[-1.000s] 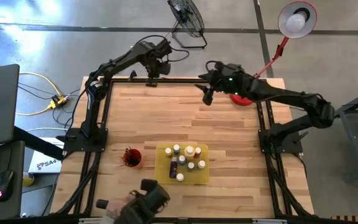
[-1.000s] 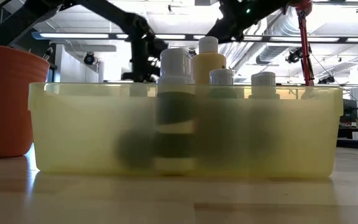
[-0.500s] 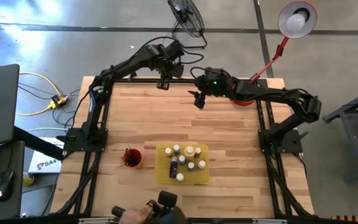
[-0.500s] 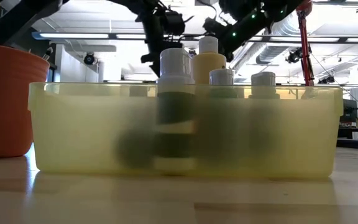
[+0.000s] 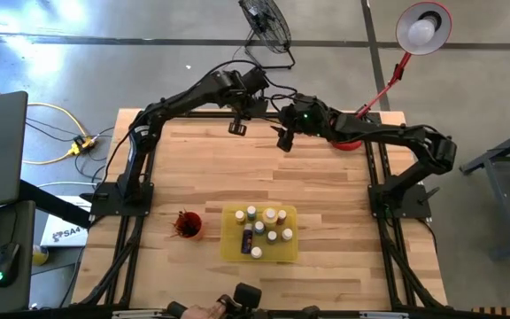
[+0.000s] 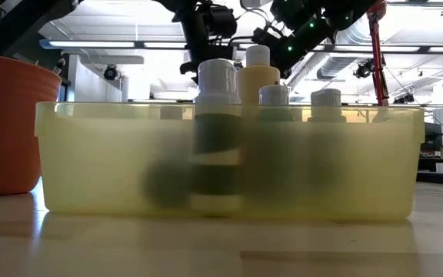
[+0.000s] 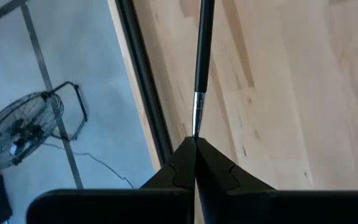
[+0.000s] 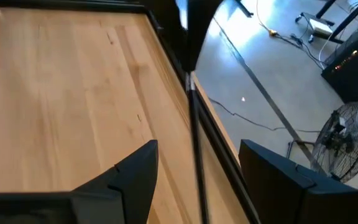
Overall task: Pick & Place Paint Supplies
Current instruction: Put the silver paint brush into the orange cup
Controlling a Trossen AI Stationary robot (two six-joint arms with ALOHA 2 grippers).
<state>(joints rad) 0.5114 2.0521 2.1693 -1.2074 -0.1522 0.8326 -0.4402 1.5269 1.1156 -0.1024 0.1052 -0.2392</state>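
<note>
Over far edge of counter (image 5: 326, 177), both arms meet. Left end effector (image 7: 196, 146) clamped on thin paintbrush (image 7: 202, 56), presented for handover. Right end effector (image 8: 194, 168) spread wide around same brush, not gripping. Paint bottles (image 5: 264, 226) remain in yellow tray (image 5: 230, 246); more brushes in red cup (image 5: 187, 225).

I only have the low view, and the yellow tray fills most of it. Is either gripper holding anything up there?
Observer: Yes. The left gripper is shut on a thin dark paintbrush.
Operator: And the right one?
Observer: The right gripper is open, and the brush's shaft runs through the gap between its fingers.
Operator: Where are they over the table?
Observer: In the high view both hang close together near the table's far edge, well away from the yellow tray.
</note>
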